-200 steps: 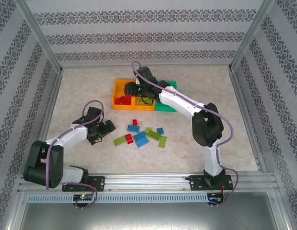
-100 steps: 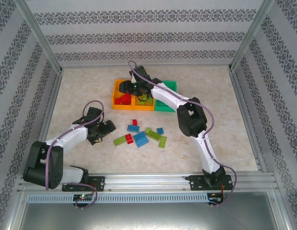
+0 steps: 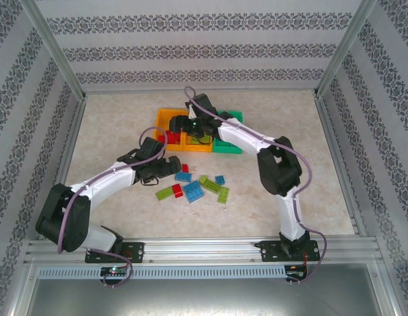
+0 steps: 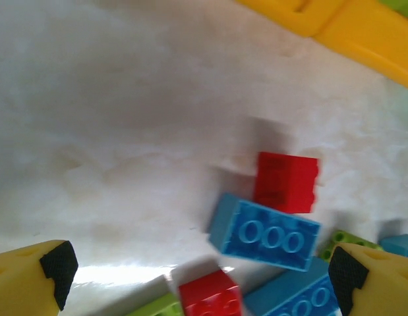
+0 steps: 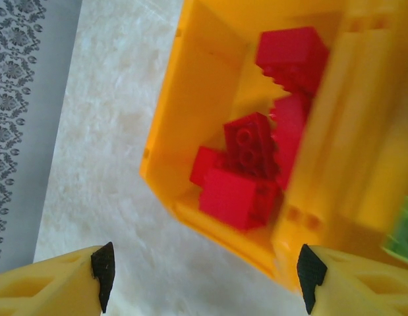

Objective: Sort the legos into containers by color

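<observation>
Right gripper (image 5: 205,276) released, fingers wide apart, nothing between them. It hangs over the left orange bin (image 5: 190,112). Red bricks (image 5: 253,164) are heaped inside that bin, about five. Middle orange bin (image 5: 362,131) is joined on its right, with a green brick (image 5: 403,238) in it, blurred. Green bin (image 3: 231,146) ends the row, mostly behind the right arm.

Left gripper (image 4: 202,273) is also spread fully and empty, low over the loose bricks; can't tell if it touches any. Between its fingers lie a blue brick (image 4: 266,234), a red brick (image 4: 286,181) just beyond it, a second red (image 4: 210,296) nearer, a lime brick (image 4: 157,308) at the bottom edge, and another blue (image 4: 296,299).

In the top view the loose pile (image 3: 197,184) sits mid-table, on the near side of the bins and apart from them. Table (image 3: 111,125) is pale and marbled. Walls (image 3: 190,52) have grey patterned paper. Aluminium frame (image 3: 335,131) edges the table, and a rail (image 3: 204,247) holds both bases.
</observation>
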